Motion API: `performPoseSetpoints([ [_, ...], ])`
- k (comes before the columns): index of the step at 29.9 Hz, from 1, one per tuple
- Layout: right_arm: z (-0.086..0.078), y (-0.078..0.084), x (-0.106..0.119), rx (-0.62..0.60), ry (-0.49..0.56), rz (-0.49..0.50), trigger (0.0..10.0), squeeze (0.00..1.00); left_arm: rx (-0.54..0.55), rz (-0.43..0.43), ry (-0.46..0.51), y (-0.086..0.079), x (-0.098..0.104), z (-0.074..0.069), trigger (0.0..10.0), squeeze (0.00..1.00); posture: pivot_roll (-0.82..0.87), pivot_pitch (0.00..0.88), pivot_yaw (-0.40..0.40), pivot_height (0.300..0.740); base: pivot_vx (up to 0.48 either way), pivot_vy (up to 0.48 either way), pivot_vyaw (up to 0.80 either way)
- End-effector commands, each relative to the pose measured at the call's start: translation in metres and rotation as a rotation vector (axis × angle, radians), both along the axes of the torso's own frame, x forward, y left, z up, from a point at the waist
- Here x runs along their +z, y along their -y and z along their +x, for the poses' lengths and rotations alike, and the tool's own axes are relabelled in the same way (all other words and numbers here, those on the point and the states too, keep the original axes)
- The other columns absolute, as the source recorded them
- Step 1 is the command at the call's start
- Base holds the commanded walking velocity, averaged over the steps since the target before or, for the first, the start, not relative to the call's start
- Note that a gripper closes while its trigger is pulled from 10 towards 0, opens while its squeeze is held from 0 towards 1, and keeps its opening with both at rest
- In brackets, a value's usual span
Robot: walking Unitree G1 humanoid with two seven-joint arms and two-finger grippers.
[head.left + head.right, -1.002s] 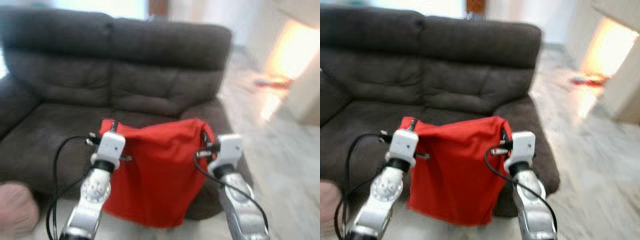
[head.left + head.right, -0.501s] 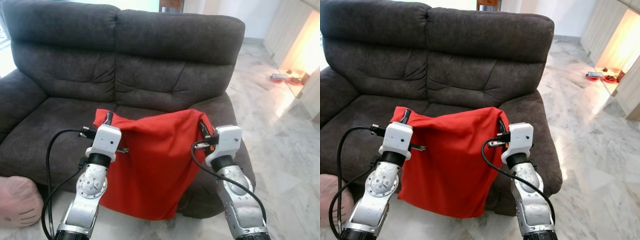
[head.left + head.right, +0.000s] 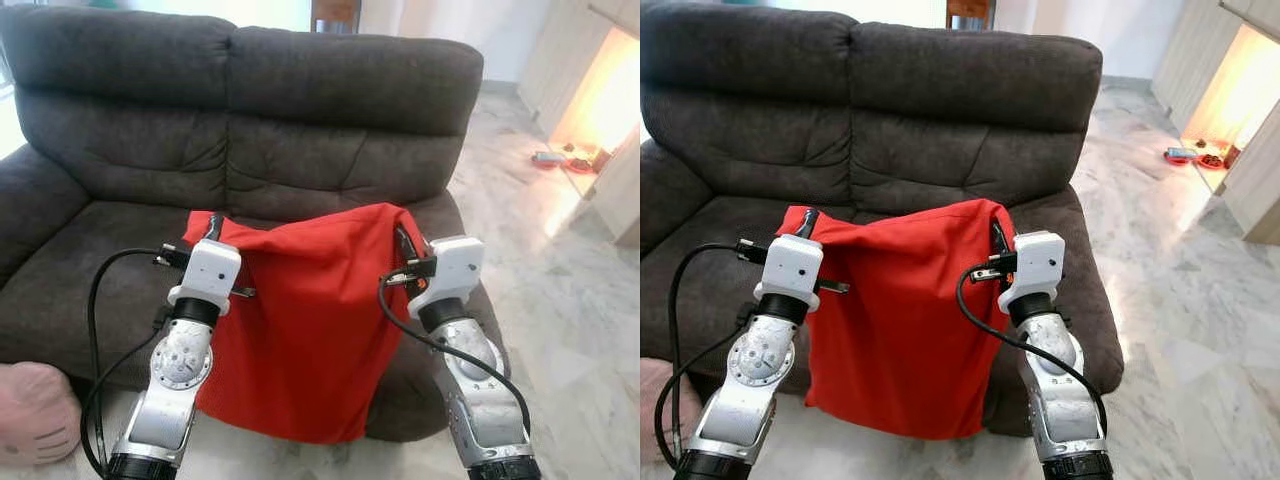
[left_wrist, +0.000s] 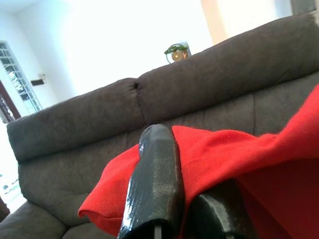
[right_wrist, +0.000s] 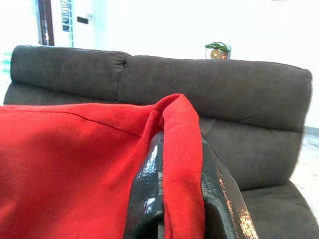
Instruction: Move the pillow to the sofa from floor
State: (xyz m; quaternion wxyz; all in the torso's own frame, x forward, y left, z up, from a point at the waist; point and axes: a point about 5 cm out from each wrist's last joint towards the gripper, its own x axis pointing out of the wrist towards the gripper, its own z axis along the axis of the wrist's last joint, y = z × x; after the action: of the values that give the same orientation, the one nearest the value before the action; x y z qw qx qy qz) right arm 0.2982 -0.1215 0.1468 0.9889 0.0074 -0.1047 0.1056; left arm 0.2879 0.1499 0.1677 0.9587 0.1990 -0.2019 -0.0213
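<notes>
Up front over the sofa's (image 3: 330,150) near edge, my left gripper (image 3: 212,232) and right gripper (image 3: 402,243) are each pinched tight on a top corner of the red pillow (image 3: 305,320), which hangs off the floor between them.

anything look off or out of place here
Mostly the red pillow: it hangs limp like an empty cover, pinched at its top corners by the left gripper and right gripper, its lower edge drooping past the sofa seat front. A pink plush cushion also lies on the floor beside the sofa.
</notes>
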Motion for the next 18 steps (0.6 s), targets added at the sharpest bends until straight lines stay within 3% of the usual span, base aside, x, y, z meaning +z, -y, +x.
performPoseSetpoints([
  [1,0.003,-0.002,0.019,0.007,0.086,0.005,10.0,0.0,-0.021,-0.011,0.126,0.004,0.029,0.0,10.0,0.0,0.13,0.0,-0.066,0.738,0.307,0.0,0.0],
  [9,0.0,-0.004,0.017,0.015,0.083,0.008,10.0,0.0,0.0,-0.008,0.113,-0.001,0.026,-0.001,10.0,0.0,0.14,0.0,-0.07,0.738,0.315,0.0,0.0],
  [18,0.004,-0.007,0.043,0.031,0.176,0.034,10.0,0.0,0.014,0.013,0.203,-0.008,0.054,0.004,10.0,0.0,0.14,0.0,-0.067,0.738,0.323,0.0,0.0],
])
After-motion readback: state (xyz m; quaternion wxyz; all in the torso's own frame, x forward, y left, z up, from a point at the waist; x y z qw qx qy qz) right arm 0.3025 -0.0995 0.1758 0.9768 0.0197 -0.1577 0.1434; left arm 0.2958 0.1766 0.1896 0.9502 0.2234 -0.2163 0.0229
